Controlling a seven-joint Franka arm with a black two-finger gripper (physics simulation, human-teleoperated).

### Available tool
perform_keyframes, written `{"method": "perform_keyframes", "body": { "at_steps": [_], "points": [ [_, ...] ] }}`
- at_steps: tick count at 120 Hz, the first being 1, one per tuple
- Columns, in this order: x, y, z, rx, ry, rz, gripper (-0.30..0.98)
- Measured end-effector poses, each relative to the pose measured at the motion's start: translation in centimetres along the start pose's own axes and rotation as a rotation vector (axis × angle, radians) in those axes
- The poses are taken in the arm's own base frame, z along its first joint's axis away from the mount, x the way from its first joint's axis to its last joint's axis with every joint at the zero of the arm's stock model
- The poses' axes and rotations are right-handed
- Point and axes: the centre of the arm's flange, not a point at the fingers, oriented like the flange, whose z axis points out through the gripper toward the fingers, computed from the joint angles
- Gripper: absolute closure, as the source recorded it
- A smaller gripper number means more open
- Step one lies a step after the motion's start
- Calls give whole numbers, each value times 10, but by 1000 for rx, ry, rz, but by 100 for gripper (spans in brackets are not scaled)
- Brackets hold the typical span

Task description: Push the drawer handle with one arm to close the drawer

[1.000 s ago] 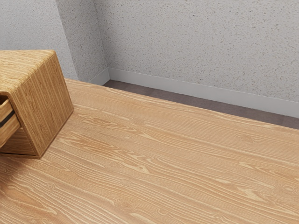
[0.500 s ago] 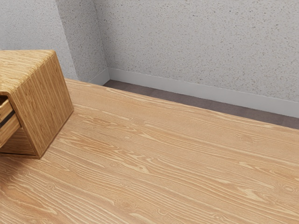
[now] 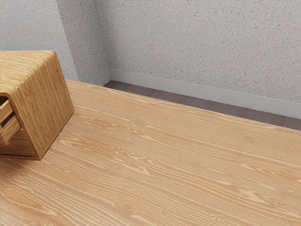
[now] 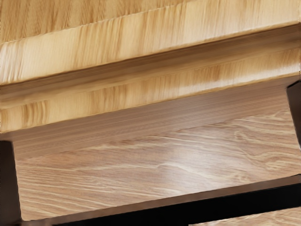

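in the exterior view, the wooden cabinet [image 3: 47, 103] stands on the bench [image 3: 178, 160] at the exterior view's left, a pale wall [image 3: 188, 42] rising beyond. its drawer [image 3: 11, 131] is partly open, much of it cut off by the frame edge, and it reaches less far out of the cabinet than it did a second ago. in the wrist view, the black handle [image 4: 211, 207] stands out from the drawer, its ends cut off, with bench visible between bar and drawer. whether the gripper is spread or pressed together, i can't tell.
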Motion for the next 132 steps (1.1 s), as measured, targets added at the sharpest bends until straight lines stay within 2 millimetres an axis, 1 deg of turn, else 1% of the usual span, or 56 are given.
{"method": "perform_keyframes", "body": {
  "at_steps": [24, 46, 64, 72, 84, 104, 112, 118, 132],
  "points": [
    [16, -6, -7, 7, 13, 0, 78],
    [28, -4, -13, 13, 24, 5, 79],
    [38, -6, -7, 5, 21, 4, 79],
    [43, -7, -8, 7, 29, 4, 78],
    [53, -13, -4, 2, 29, -1, 79],
    [64, -15, -3, 1, 35, 0, 79],
    [69, -17, 2, -5, 32, -2, 79],
    [71, -19, 4, -6, 30, -5, 79],
    [74, -23, 0, -2, 38, -12, 78]
  ]
}}
